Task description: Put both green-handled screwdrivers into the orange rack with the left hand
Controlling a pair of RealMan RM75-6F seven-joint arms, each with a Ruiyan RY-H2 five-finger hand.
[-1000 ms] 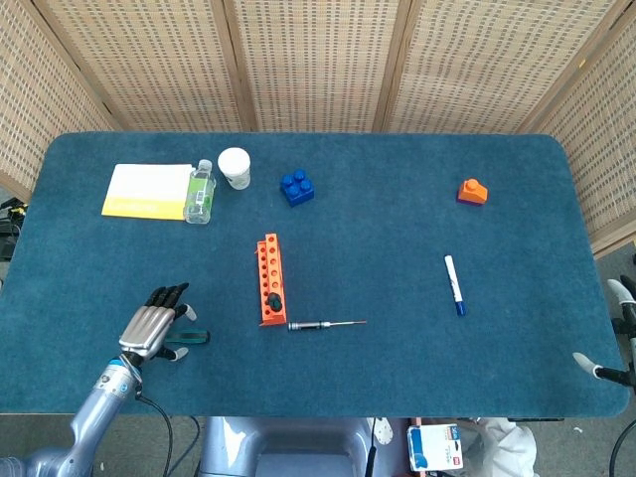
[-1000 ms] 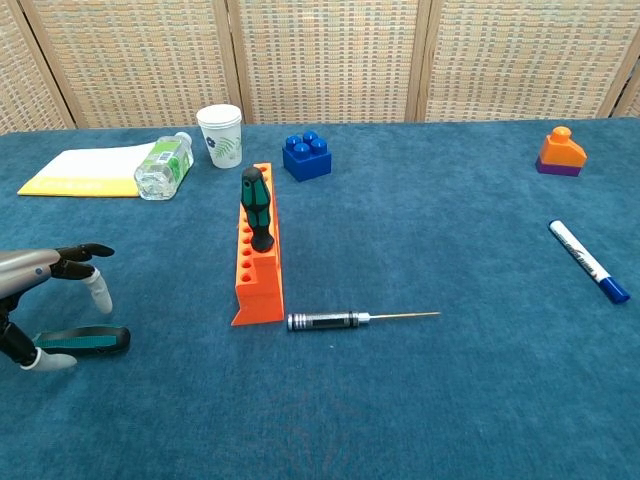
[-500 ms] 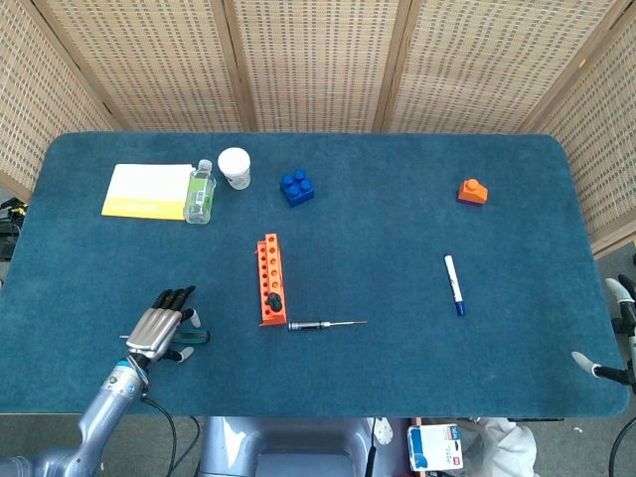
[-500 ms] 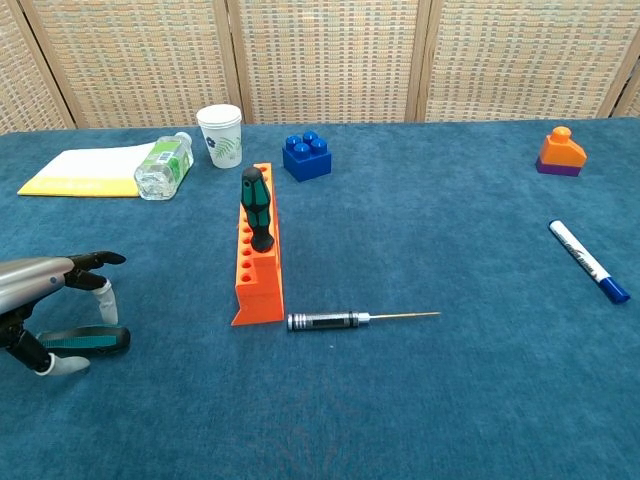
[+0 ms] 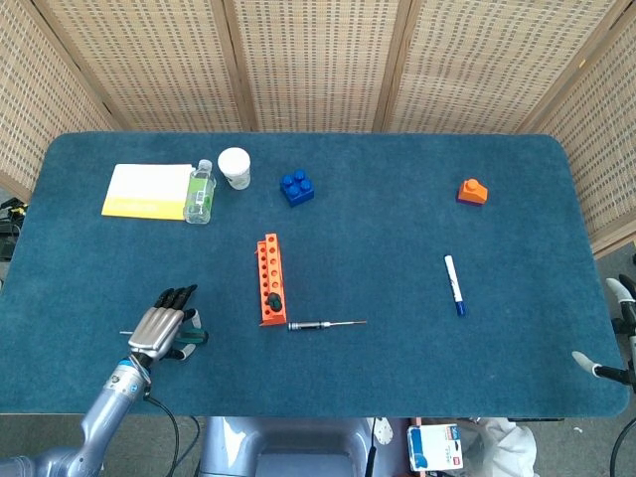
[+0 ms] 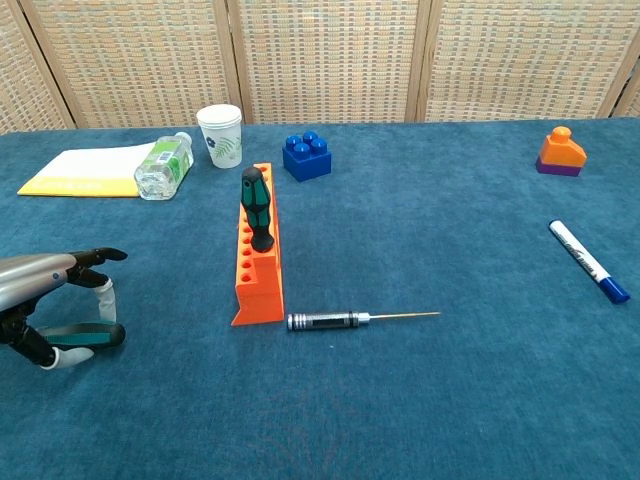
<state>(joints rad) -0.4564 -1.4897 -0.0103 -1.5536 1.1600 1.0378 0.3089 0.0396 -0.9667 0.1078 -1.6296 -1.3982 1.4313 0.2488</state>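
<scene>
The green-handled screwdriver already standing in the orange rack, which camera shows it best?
The chest view. There the green-handled screwdriver shows side-on, standing upright in the orange rack with its whole handle visible. The head view looks almost straight down, so it shows only a small dark spot near the rack's near end.

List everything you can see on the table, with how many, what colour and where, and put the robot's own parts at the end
green-handled screwdriver in rack: 1, green and black, upright in the orange rack
green-handled screwdriver on table: 1, green and black, lying near left, at the left hand
orange rack: 1, orange, centre-left
slim screwdriver: 1, black and silver, lying just right of the rack's near end
paper cup: 1, white, far left
water bottle: 1, clear with green label, lying beside the cup
notepad: 1, yellow and white, far left
blue brick: 1, blue, far centre
orange block: 1, orange on purple, far right
marker: 1, white with blue cap, right
table: 1, blue cloth
left hand: 1, silver and black, fingers around the lying screwdriver's handle
right hand: 1, only partly visible at the right edge
</scene>
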